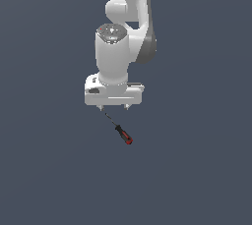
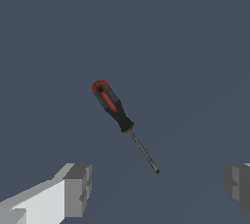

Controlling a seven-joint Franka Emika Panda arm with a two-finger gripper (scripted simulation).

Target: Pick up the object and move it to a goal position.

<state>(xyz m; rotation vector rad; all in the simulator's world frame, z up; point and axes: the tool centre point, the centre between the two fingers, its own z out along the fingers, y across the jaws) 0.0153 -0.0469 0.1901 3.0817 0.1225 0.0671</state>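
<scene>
A: Start with the big things. What is there?

B: A flat dark grey table (image 1: pixel 49 170) fills both views. Above it hangs the white arm (image 1: pixel 125 32), wrist pointing down, with the gripper (image 1: pixel 114 107) at its lower end.

A: And the object?

B: The screwdriver (image 1: pixel 121 131) lies flat on the table, just below the gripper in the exterior view and a little toward that view's right. Its red-and-black handle (image 2: pixel 111 104) points away from the fingers, and the thin dark shaft (image 2: pixel 144 152) runs back toward them, its tip near the fingertip on the exterior view's left.

A: So what does the approach call for?

B: As I judge it, the grasp has not begun. The hand should shift along the screwdriver until the handle sits midway between the fingers, since the handle is the thicker, surer part to pinch. The fingers should also be turned to close across the handle, not along it. Then descend straight, stop short of the table, and close.

A: The fingers themselves?

B: Spread wide and released. The wrist view shows one finger (image 2: pixel 77 190) and the other at the opposite edge, well apart, with bare table between. They hold nothing and touch nothing.
</scene>
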